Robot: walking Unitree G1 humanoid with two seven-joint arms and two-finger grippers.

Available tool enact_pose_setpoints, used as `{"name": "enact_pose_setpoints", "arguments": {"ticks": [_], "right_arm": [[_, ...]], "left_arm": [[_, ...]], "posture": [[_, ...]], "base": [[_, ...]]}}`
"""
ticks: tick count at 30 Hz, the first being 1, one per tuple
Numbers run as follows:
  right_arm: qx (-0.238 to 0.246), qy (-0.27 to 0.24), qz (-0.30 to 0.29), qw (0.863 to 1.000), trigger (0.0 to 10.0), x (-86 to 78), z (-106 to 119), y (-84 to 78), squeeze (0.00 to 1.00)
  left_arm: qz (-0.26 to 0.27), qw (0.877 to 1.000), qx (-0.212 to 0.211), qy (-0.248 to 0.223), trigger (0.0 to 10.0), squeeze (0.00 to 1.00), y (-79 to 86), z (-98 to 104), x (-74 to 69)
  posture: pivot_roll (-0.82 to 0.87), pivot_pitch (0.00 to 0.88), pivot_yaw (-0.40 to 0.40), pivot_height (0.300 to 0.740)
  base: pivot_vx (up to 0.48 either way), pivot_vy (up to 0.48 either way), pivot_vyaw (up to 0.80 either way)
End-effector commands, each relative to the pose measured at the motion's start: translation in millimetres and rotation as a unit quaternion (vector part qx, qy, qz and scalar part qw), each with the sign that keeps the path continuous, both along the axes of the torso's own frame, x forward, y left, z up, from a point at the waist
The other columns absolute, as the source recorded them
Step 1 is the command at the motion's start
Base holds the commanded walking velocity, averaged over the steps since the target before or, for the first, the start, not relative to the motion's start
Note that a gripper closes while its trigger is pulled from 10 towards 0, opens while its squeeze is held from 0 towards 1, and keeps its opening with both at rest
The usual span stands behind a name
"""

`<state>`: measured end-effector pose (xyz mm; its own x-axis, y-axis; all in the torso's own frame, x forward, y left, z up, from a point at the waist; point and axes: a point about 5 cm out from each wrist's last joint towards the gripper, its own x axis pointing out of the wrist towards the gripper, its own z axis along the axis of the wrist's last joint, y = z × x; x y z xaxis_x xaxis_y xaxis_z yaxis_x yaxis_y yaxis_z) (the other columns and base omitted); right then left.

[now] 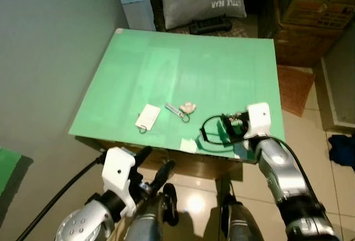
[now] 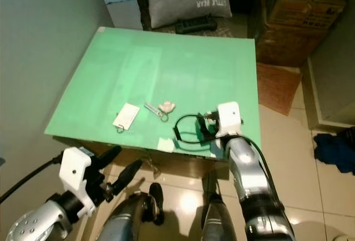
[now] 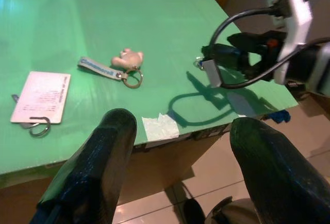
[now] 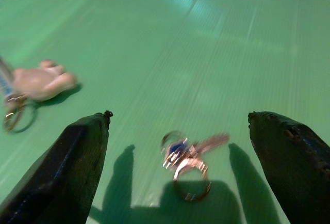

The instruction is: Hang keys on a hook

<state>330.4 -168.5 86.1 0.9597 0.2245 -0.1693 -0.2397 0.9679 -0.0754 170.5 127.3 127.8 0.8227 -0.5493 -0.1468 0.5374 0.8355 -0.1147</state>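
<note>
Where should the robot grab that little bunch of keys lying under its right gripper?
Probably the metal ring of the keys, from straight above. The bunch lies flat on the green table, and the open right gripper still hovers above it, so it should go down before closing to pinch the ring.

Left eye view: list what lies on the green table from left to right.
White card tag → blue strap → beige animal charm → right gripper, with its fingers open over a small set of keys.
</note>
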Motion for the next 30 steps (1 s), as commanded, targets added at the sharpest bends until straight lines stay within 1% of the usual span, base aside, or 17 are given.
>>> {"name": "enact_pose_setpoints", "arguments": {"ticks": [1,4,6,7,10,11,12,13,16,19,20,21,22,24,26,27,30], "right_arm": [[-0.011,0.011,0.001,1.000,10.0,1.2,-8,-5.2,0.00],[-0.013,0.016,0.005,1.000,10.0,7.8,-9,-4.6,0.00],[-0.013,0.017,0.004,1.000,10.0,9.0,-9,-4.7,0.00],[-0.017,0.023,-0.012,1.000,10.0,12.2,-11,-7.7,0.00],[-0.011,0.032,-0.028,0.999,10.0,14.8,-14,-9.5,0.00],[-0.009,0.035,-0.028,0.999,10.0,16.3,-15,-7.0,0.00],[-0.009,0.035,-0.028,0.999,10.0,16.3,-15,-7.0,0.00],[-0.010,0.035,-0.018,0.999,10.0,17.7,-14,-3.2,0.00],[-0.014,0.036,-0.007,0.999,10.0,20.2,-13,0.9,0.00],[-0.022,0.038,-0.012,0.999,9.8,23.4,-11,0.2,0.00],[-0.020,0.040,-0.016,0.999,4.6,24.1,-11,-0.5,0.00],[-0.018,0.043,-0.019,0.999,2.3,24.8,-11,-1.0,0.00],[-0.017,0.044,-0.021,0.999,2.3,25.3,-10,-1.2,0.00],[-0.010,0.051,-0.025,0.998,0.0,25.6,-11,-1.8,0.00],[-0.002,0.054,-0.031,0.998,0.0,25.5,-12,-3.6,0.00],[0.008,0.057,-0.049,0.997,0.0,25.5,-12,-7.4,0.00],[0.018,0.060,-0.072,0.995,0.0,25.0,-14,-12.1,0.00]], "left_arm": [[-0.004,1.000,0.000,0.018,10.0,0.00,-1.3,0,-9.6],[-0.005,1.000,0.004,0.024,10.0,0.00,1.5,4,-15.9],[-0.006,1.000,0.006,0.026,10.0,0.00,2.4,4,-16.9],[-0.001,0.999,0.011,0.031,10.0,0.00,8.0,8,-20.6],[0.005,0.999,0.017,0.040,10.0,0.00,14.0,13,-28.8],[0.007,0.999,0.024,0.045,10.0,0.00,16.4,15,-34.2],[0.007,0.999,0.024,0.045,10.0,0.00,16.4,15,-34.2],[0.012,0.998,0.030,0.051,10.0,0.00,18.4,16,-38.8],[0.015,0.998,0.031,0.058,10.0,0.00,19.6,17,-43.3],[0.019,0.997,0.036,0.063,10.0,0.00,20.7,18,-46.4],[0.019,0.997,0.037,0.065,10.0,0.00,20.9,18,-47.3],[0.019,0.997,0.038,0.067,10.0,0.00,21.3,18,-48.4],[0.019,0.997,0.038,0.069,10.0,0.00,21.7,19,-49.5],[0.019,0.996,0.040,0.076,10.0,0.00,22.7,19,-52.9],[0.019,0.996,0.040,0.079,10.0,0.00,22.8,20,-54.2],[0.018,0.996,0.040,0.081,10.0,0.00,22.5,18,-54.1],[0.017,0.996,0.040,0.082,10.0,0.00,21.2,15,-51.7]], "posture": [[0.06,0.306,0.078,0.740],[0.10,0.325,0.091,0.740],[0.10,0.325,0.091,0.740],[0.14,0.353,0.109,0.740],[0.16,0.373,0.124,0.740],[0.17,0.382,0.128,0.740],[0.17,0.382,0.128,0.740],[0.19,0.395,0.139,0.740],[0.20,0.413,0.145,0.740],[0.21,0.421,0.147,0.740],[0.21,0.422,0.147,0.740],[0.21,0.424,0.147,0.740],[0.22,0.426,0.148,0.740],[0.22,0.431,0.149,0.740],[0.21,0.432,0.148,0.740],[0.21,0.432,0.145,0.740],[0.19,0.419,0.136,0.740]], "base": [[0.000,0.000,0.00],[0.000,0.000,0.00],[0.000,0.000,0.00],[0.000,0.000,0.00],[0.000,0.000,0.00],[0.000,0.000,0.00],[0.000,0.000,0.00],[0.000,0.000,0.00],[0.000,0.000,0.00],[0.000,0.000,0.00],[0.000,0.000,0.00],[0.000,0.000,0.00],[0.000,0.000,0.00],[0.000,0.000,0.00],[0.000,0.000,0.00],[0.000,0.000,0.00],[0.000,0.000,0.00]]}}
